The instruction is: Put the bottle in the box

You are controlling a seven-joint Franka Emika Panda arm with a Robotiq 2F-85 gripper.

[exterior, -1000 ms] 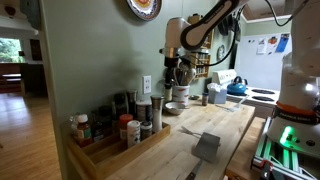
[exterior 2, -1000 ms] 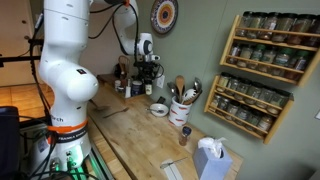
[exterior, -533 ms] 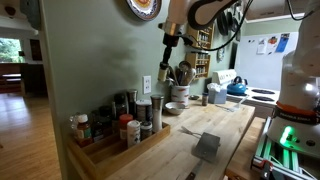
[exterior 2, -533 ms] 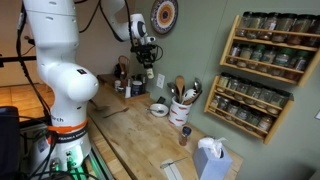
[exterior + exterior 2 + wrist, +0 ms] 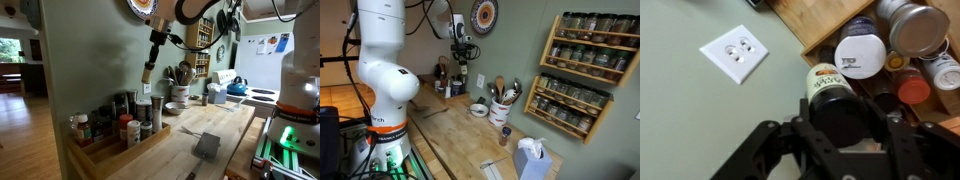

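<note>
My gripper (image 5: 154,48) is shut on a dark bottle (image 5: 148,72) with a white label and black cap, and holds it upright high in the air beside the green wall. It also shows in an exterior view (image 5: 461,56) with the bottle (image 5: 461,73) hanging below it. In the wrist view the bottle (image 5: 828,92) sits between the fingers (image 5: 836,128), above jars standing in the box. The box (image 5: 122,151) is a long, low tray of light wood against the wall, holding several spice jars, and lies below and to the left of the gripper.
A wall outlet (image 5: 735,52) is on the green wall next to the bottle. A bowl (image 5: 176,107), a utensil holder (image 5: 501,107) and a grey item (image 5: 207,146) stand on the wooden counter (image 5: 190,140), a blue kettle on the stove beyond. Spice racks (image 5: 582,75) hang on the wall.
The arm has risen and moved along the wall toward the box, away from the utensils, carrying the bottle. The grip has not changed.
</note>
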